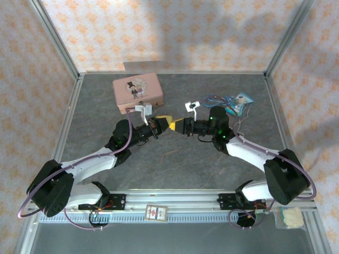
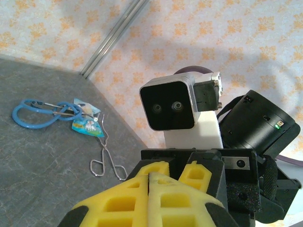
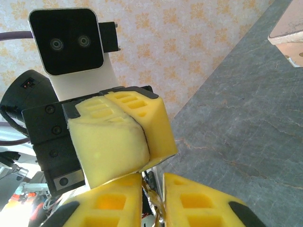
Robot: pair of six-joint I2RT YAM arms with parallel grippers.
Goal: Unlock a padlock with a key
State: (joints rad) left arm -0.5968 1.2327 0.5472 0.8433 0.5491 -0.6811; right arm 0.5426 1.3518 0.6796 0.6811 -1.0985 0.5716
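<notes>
Both grippers meet tip to tip above the middle of the table. My left gripper [image 1: 167, 123] is shut, its yellow fingers [image 2: 142, 189] pressed flat together. The key is almost wholly hidden between them; a thin silvery sliver [image 3: 159, 163] pokes out at their lower edge in the right wrist view. My right gripper [image 1: 179, 125] is shut on the small brass padlock [image 3: 155, 201], which shows as a gold strip in the narrow gap between its fingers [image 3: 118, 203]. The left gripper's tip [image 3: 146, 142] sits just above that padlock, touching or nearly touching it.
A pink tin [image 1: 139, 92] lies behind the left gripper. A blue cord [image 2: 33, 113] with a teal packet [image 2: 87, 124] and a pair of scissor-handled metal tongs lie at the back right. A small card [image 1: 155, 212] rests on the front rail, a pale bag [image 1: 291, 217] at the near right.
</notes>
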